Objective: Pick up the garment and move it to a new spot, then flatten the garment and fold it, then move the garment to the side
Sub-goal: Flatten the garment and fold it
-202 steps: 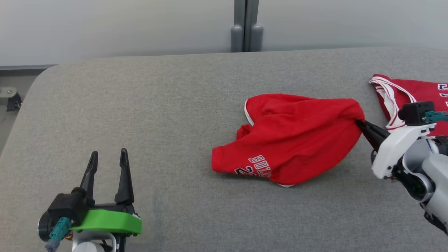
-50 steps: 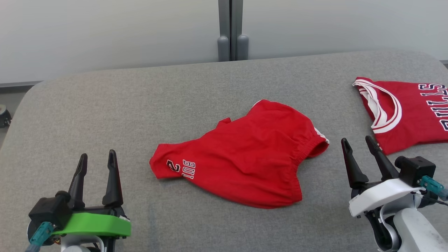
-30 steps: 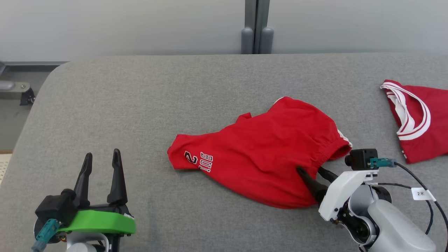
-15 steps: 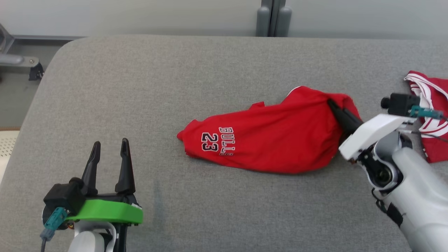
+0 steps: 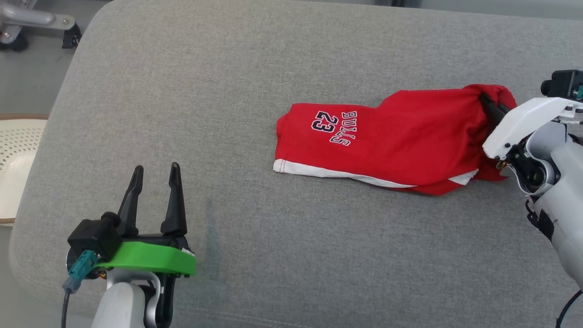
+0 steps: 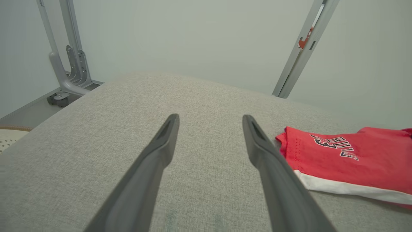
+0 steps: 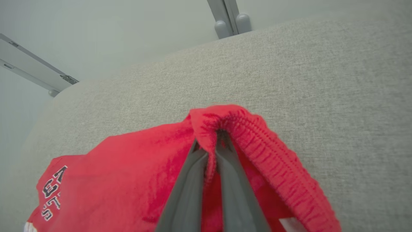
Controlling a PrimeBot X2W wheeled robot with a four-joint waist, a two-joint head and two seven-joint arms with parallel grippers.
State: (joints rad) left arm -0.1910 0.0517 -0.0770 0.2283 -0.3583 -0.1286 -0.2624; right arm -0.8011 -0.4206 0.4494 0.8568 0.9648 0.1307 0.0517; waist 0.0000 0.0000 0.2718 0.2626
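Right hand point(image 5: 485, 98) pinches one red garment point(image 5: 401, 139); left hand point(image 5: 155, 167) gapes.

Dark tapered fingers point(image 5: 175, 196), green left collar point(image 5: 145, 264), white right shell point(image 5: 524, 124), teal plugs point(image 5: 81, 269).

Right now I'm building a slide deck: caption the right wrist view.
Right pincer shut on the red shorts at the elastic waistband, grey cushion beyond.
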